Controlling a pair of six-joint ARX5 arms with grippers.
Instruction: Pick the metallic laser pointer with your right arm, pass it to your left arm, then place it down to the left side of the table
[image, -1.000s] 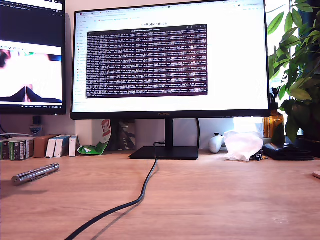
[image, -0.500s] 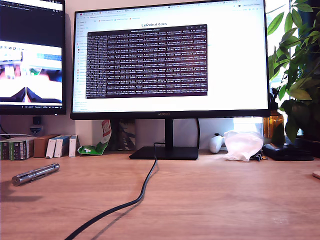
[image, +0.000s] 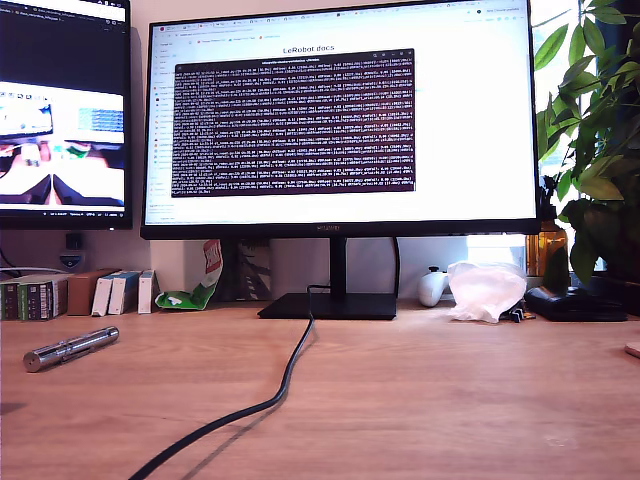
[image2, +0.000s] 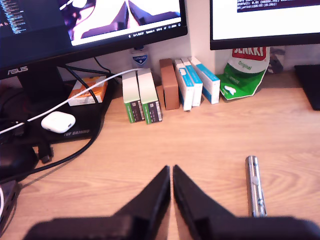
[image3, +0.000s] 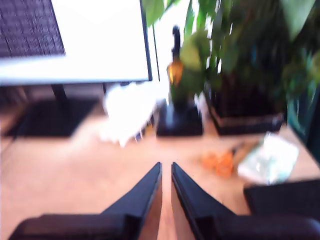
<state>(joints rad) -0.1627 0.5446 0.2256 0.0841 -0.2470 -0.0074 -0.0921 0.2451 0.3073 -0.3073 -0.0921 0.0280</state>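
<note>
Nearest, in the first wrist view: my first gripper (image2: 171, 169), jaws drawn almost together with only a thin slit between the tips, nothing held. Same with my second gripper (image3: 166, 165): narrow slit, empty, view blurred, aimed at a plant (image3: 235, 55) and well apart from the task's thing.

Just beside the first gripper's tips but not touching, loose on the table (image: 430, 400): the pointer (image2: 255, 187), lying flat at the exterior view's left, clear of the black cable (image: 285, 385).

Changed over the last second:
- No shift in the pointer; same spot, same angle.
- A dark shadow on the wood in front of it at the exterior view's lower left, still plain half a second ago and now all but gone.
- The feed on the side monitor (image: 62, 110) gone from a pale blur to a desk scene behind two closed finger shapes.

Taken together, probably an arm lifting away from the pointer — and, with the pointer already resting at that side, likely the put-down done rather than a pick about to start. Not certain from these pictures.

Farther back, readable writing:
- "Original" on a green packet (image2: 242, 80), red capitals above it cut off.
- "ASUS" on the dark monitor's bezel and "GAMING" on its base.
- "LeRobot docs" heading the big screen (image: 340, 115); terminal lines below too small to read.
- Box labels (image2: 142, 95) too small as well.
</note>
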